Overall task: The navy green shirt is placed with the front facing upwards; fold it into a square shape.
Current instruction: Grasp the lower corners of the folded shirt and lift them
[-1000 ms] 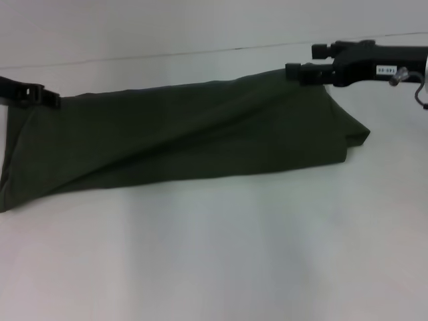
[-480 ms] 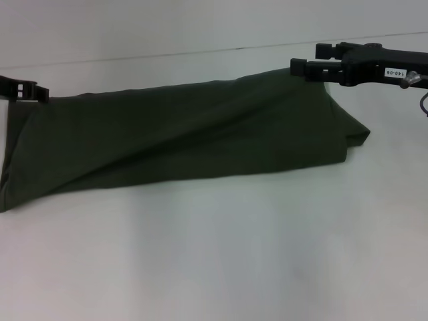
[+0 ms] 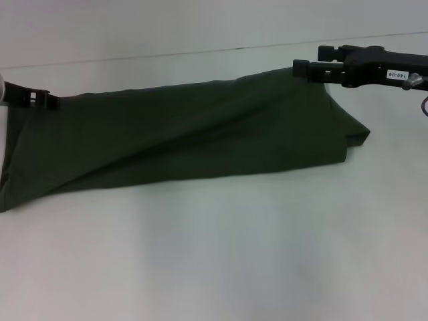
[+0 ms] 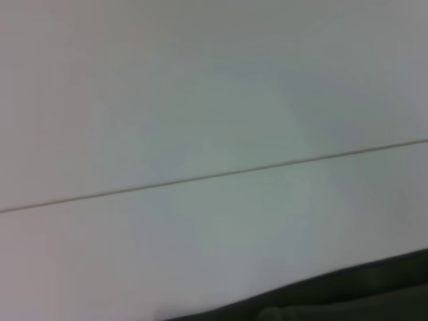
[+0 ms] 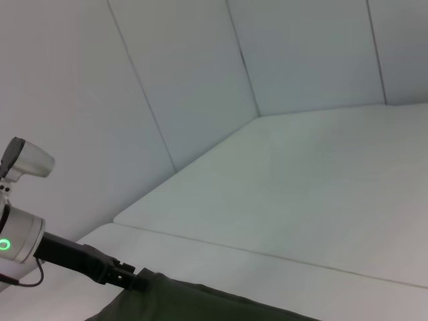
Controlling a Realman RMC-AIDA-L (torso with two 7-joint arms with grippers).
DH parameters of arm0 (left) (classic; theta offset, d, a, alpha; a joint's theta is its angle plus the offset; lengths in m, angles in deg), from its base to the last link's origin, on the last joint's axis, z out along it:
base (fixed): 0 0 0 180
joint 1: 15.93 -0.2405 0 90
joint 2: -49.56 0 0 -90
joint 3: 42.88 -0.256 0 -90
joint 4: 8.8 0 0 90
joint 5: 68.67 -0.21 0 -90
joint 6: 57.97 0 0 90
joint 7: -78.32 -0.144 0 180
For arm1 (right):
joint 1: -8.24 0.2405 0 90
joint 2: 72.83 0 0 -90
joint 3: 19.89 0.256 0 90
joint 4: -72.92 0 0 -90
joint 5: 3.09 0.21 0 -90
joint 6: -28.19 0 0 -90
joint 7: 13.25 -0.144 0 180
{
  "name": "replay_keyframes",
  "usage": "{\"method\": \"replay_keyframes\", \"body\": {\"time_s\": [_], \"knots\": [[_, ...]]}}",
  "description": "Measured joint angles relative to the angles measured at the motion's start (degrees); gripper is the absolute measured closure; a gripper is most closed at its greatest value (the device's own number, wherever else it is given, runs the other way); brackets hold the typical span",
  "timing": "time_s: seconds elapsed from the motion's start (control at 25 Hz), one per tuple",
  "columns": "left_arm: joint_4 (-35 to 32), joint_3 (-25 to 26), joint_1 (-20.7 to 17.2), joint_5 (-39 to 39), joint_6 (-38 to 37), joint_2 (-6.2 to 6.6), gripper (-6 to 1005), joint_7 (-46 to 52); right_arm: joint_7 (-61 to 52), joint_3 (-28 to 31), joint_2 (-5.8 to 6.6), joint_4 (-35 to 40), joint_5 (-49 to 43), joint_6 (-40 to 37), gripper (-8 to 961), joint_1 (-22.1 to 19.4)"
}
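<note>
The navy green shirt [image 3: 194, 134] lies as a long folded band across the table, plain green side up, its lettering hidden. Its far edge runs between the two grippers. My left gripper [image 3: 41, 99] is at the band's far left corner, part open. At the far right corner, my right gripper [image 3: 309, 69] is open at the fabric. In the right wrist view the left gripper [image 5: 127, 277] shows farther off, at the shirt [image 5: 200, 306] edge. A strip of the shirt [image 4: 361, 294] crosses the left wrist view's corner.
The white table [image 3: 221, 254] spreads bare in front of the shirt. A thin seam line [image 3: 200, 53] runs across the surface behind it. White wall panels [image 5: 301, 53] rise beyond the table in the right wrist view.
The left gripper shifted slightly left and up, then came back right and down to the corner. The right gripper drifted a little to the right. The shirt barely moved.
</note>
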Motion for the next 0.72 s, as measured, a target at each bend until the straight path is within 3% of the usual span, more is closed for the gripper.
{"method": "replay_keyframes", "body": {"time_s": [0.2,0.56,0.72], "knots": [[-0.97,-0.02,0.19,-0.26,0.93,-0.16,449,-0.02,-0.12,0.44,0.0,-0.2,0.02,-0.18,47,-0.32],[-3.53,-0.02,-1.02,-1.21,1.73,1.11,471,-0.04,-0.26,0.06,-0.1,-3.25,0.23,0.23,48,1.98],[-3.71,-0.02,-1.16,-2.22,1.78,1.1,481,-0.32,-0.28,-0.04,-0.09,-3.92,0.69,0.34,48,2.59]]}}
